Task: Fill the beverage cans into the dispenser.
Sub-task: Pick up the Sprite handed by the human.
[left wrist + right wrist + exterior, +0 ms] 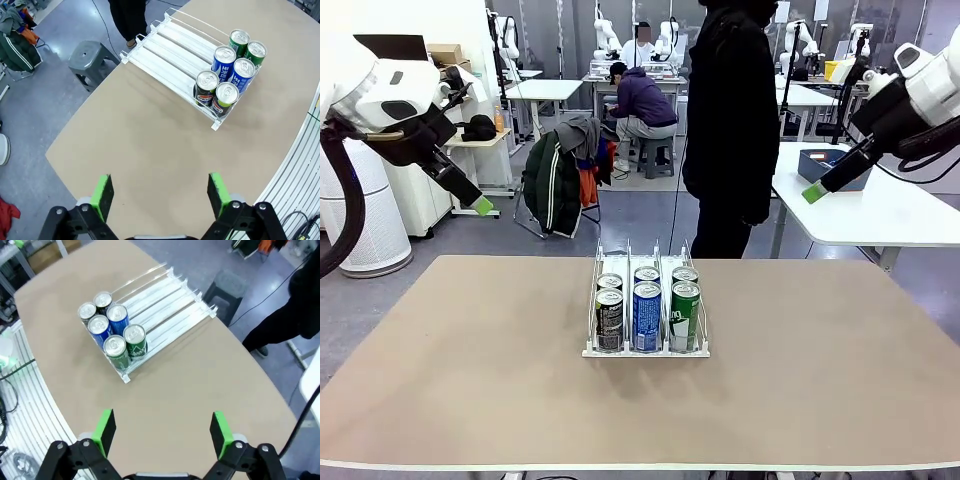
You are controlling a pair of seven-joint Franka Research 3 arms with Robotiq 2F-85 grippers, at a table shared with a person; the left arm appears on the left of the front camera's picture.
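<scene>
cans (647, 300) stood 6 strong at the robot-side end of the small white wire-and-plastic dispenser (620, 262), 2 per lane, front to back: slim black pepsi cans (609, 318) in the left lane, blue-and-white pocari cans (647, 315) in the middle, green chilsung cans (685, 315) in the right, all aluminium with silver tops. the rack sat mid-table on the tan tabletop (460, 360), its far lane lengths bare. the left gripper (480, 206), black with green pads, hung high above the table's left side, jaws spread wide and holding nothing; the right gripper (813, 193) hung high on the right, likewise wide open and empty. a person (730, 120) in dark clothes stood at the far edge, just behind the rack.
</scene>
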